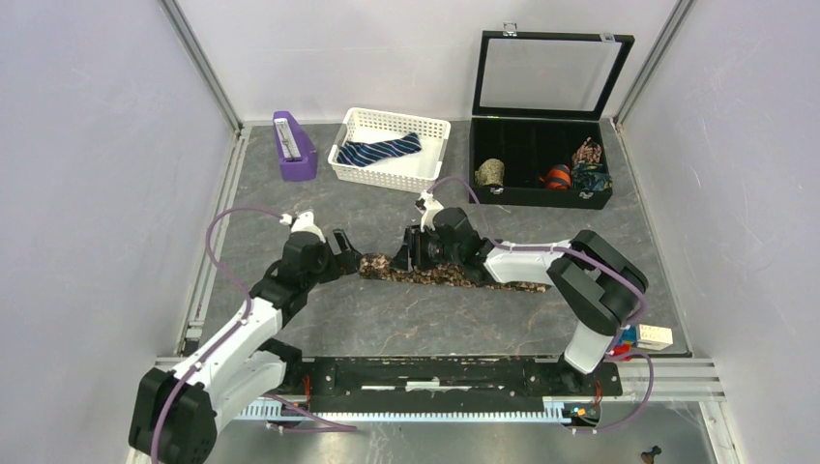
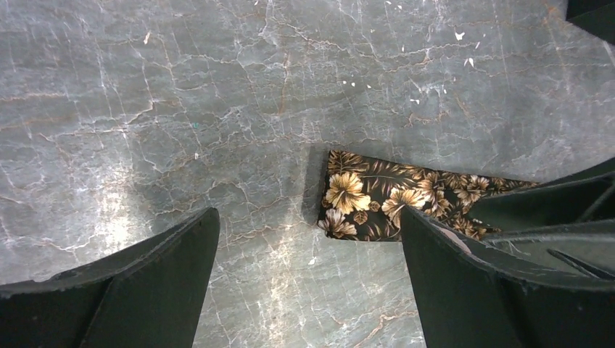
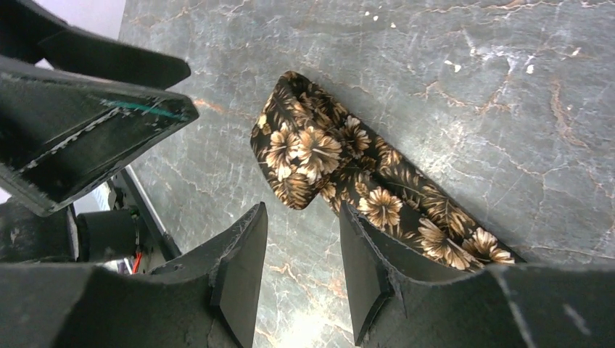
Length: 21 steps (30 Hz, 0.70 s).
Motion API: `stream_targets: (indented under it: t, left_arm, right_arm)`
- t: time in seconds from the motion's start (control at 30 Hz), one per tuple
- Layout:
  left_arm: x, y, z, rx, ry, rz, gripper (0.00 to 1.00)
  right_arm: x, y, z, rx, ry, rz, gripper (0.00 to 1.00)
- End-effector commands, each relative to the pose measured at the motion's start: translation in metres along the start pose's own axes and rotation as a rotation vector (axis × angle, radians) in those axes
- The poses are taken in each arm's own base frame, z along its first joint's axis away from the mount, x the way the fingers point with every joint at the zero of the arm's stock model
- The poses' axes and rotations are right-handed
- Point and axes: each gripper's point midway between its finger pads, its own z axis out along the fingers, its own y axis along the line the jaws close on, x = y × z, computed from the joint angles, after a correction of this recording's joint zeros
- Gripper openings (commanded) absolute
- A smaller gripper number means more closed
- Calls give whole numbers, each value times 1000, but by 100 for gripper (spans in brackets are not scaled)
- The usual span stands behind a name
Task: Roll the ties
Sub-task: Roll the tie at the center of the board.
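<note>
Pincers flank one end of the brown tie [image 1: 425, 276], which lies flat across the middle of the bench [image 1: 387, 319], running roughly along its near edge. The left pincer [image 1: 340, 244] hangs spread wide just off that end. Its wrist view shows the brown tie [image 2: 362, 203] stopping on bare stone ahead of jaws that touch nothing. The right pincer [image 1: 411, 253] sits over the tie a little in from the end, jaws parted about halfway with only bench between them. Its camera shows the brown tie [image 3: 304, 148] folded back on itself once at the tip, the strip trailing away under one jaw. The navy tie [image 1: 382, 151] lies loose in the basket [image 1: 387, 178] near the far edge, and an open case [image 1: 541, 196] at the far right corner holds small rolls [image 1: 491, 174].

The brown tie's roll looks barely begun. The fabric appears light, limp and smooth, so it should bend at a touch, hold no shape of its own and spring open if released. The best hold is likely the folded tip, pinched across its full width through both layers. The other pincer could then press the tail flat so the turns stack straight. A grip on one edge alone would probably skew the coil.
</note>
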Motion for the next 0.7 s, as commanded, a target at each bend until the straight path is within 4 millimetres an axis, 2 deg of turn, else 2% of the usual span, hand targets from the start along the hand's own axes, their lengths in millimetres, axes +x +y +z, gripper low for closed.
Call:
stream_targets:
  t: [0.0,0.2,0.37,0.67]
  left_arm:
    - [-13,-15,-3,117,-58,-98,98]
    - [-8,-23,1,195,-53,-113,94]
    - [0,-21,5,201,-34,-112,90]
    - [7,-20,9,210,-17,-115,87]
  right_arm:
    - [-28,12,10,-19,-89,4,48]
    - [-28,14,20,-25,-77,6,47]
    - [-27,14,27,-27,-68,9,44]
    - [-13,13,34,-31,-34,11,42]
